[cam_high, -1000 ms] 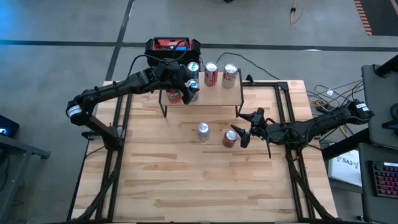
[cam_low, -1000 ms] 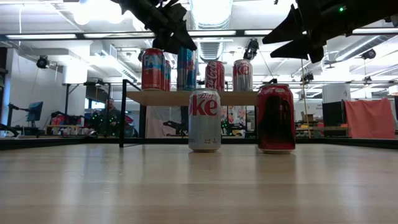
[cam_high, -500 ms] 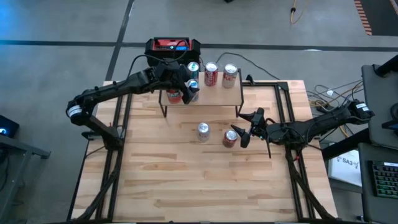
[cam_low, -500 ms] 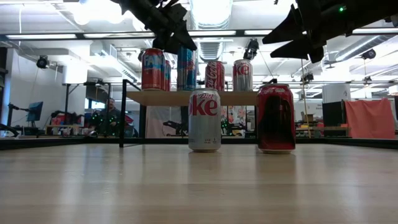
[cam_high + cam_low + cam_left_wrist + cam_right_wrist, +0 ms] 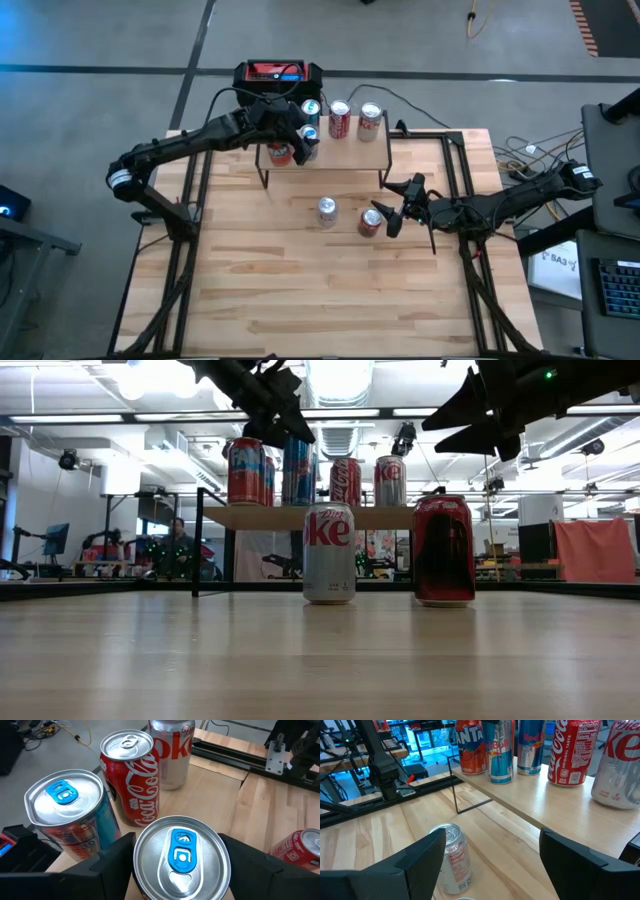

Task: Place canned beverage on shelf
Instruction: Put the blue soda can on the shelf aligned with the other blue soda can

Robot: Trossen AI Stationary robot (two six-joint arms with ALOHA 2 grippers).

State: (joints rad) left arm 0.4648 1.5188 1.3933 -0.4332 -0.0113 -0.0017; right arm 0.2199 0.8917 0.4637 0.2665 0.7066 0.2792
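The shelf (image 5: 350, 152) stands at the table's far middle, its wooden board on thin black legs. Several cans stand upright on it: an orange one (image 5: 281, 153), a blue one (image 5: 311, 108), a red Coke (image 5: 339, 119), a silver Diet Coke (image 5: 369, 120), and a blue-tabbed can (image 5: 180, 857). My left gripper (image 5: 176, 837) reaches over the shelf's left end, open, with a finger on either side of that blue-tabbed can. A silver can (image 5: 327, 210) and a red can (image 5: 371, 221) stand on the table. My right gripper (image 5: 392, 208) hovers open beside the red can. My left gripper's fingers (image 5: 117, 862) flank the upper wall of the blue-tabbed can (image 5: 145, 845), slanting down from the table's left. Whether they touch it I cannot tell. The can stands upright with its base on the shelf board.
A black-and-red box (image 5: 278, 73) sits behind the shelf, off the table's far edge. The near half of the wooden table (image 5: 320, 300) is bare board. Black rails (image 5: 455, 160) run along the table's sides. A person (image 5: 178, 545) sits in the room beyond.
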